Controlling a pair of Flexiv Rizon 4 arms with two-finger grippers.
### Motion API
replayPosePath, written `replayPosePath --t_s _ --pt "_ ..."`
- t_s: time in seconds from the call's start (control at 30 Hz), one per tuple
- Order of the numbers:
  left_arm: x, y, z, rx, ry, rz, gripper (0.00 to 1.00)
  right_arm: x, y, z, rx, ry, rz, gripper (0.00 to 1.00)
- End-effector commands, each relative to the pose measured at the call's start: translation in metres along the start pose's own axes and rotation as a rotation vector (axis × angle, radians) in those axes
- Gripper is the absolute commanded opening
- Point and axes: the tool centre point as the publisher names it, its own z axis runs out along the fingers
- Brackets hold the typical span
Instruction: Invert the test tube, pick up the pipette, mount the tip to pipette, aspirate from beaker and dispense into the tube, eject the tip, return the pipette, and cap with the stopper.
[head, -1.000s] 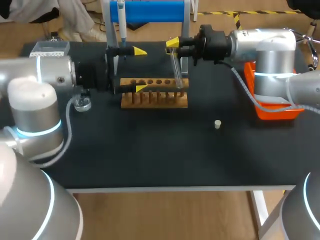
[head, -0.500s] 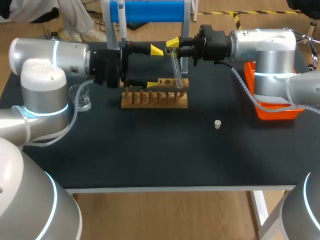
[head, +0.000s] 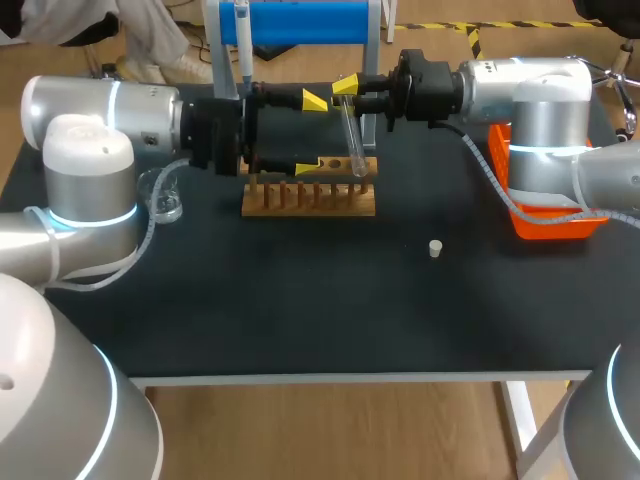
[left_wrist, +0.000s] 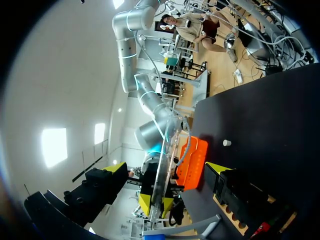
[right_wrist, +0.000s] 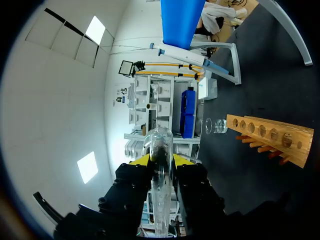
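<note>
Right hand (head: 346, 90) pinching test tube (head: 352, 135) by wooden rack (head: 310, 198), left hand (head: 310, 133) spread

Two grippers: left gripper (head: 312, 132), right gripper (head: 346, 90). One tube (head: 352, 135), one rack (head: 310, 198), one pipette (head: 242, 45), one beaker (head: 163, 195), one stopper (head: 435, 248), one orange bin (head: 550, 222).

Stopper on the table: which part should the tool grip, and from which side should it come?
Grip the stopper by its round side wall, coming straight down from above. It seems to stand upright on the black table, well apart from the wooden rack and the orange bin, so there is room on both sides.
</note>
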Motion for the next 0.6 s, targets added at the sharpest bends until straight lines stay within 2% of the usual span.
replayPosePath --t_s 0.03,0.27,0.43,0.6 --pt "0.001 -0.002 0.006 -0.01 0.025 0.039 1.0 0.001 0.0 0.0 0.002 -0.003 0.0 0.0" --pt "0.001 -0.004 0.029 0.04 0.064 0.204 1.0 0.001 0.0 0.0 0.002 -0.003 0.0 0.0" --pt "-0.003 -0.008 0.041 0.044 0.039 0.33 1.0 0.001 0.0 0.0 0.002 -0.003 0.0 0.0" --pt "-0.001 -0.013 0.046 0.05 0.01 0.383 1.0 0.001 0.0 0.0 0.002 -0.003 0.0 0.0"
